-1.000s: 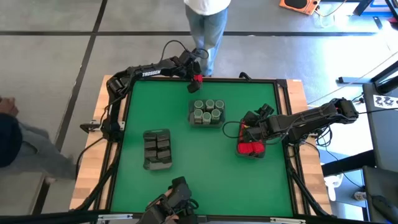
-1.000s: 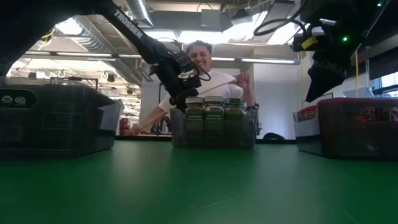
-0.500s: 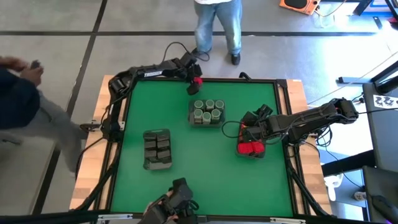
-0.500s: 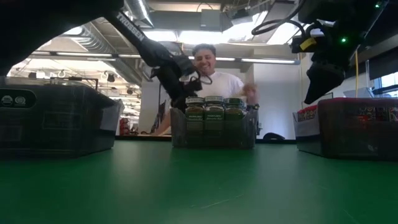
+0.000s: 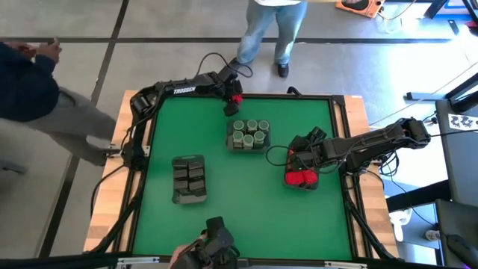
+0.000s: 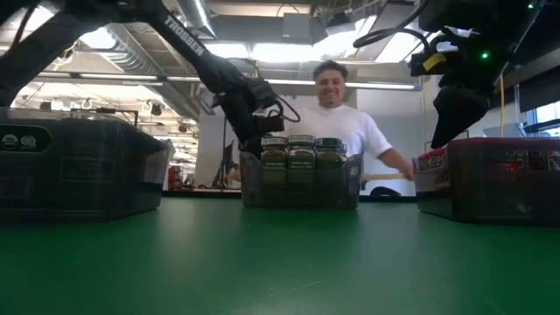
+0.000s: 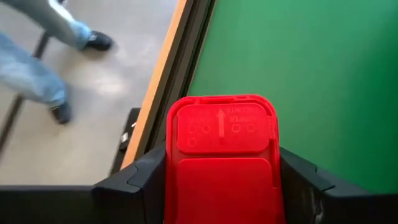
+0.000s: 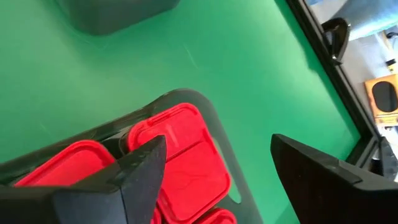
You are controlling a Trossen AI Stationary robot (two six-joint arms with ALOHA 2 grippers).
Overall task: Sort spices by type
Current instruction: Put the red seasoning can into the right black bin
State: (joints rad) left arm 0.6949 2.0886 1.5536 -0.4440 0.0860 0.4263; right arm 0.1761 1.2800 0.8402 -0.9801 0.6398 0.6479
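- The left gripper [image 5: 236, 96] is at the far edge of the table [image 5: 246, 217], with a red box [image 7: 222, 155] between its two fingers
- Its fingers sit against both sides of the box, so it looks like it is holding the box, with the jaws about halfway apart
- The other red boxes [image 5: 301, 178] lie in a tray [image 8: 219, 149] on the right side of the table, well apart from this one
- To do this step well, I think the left arm should keep a firm squeeze and carry the box across to that tray
- It should pass clear of the round jars [image 5: 249, 134] in the middle tray, so it does not knock them
- The right gripper [image 8: 214, 165] hangs just above the tray of red boxes with its jaws wide apart and nothing in them
- It may need to move away so the two arms do not bump
- The dark tins [image 5: 189, 178] sit in their own tray on the left side
- A person [image 6: 337, 122] stands behind the table, beyond the jars
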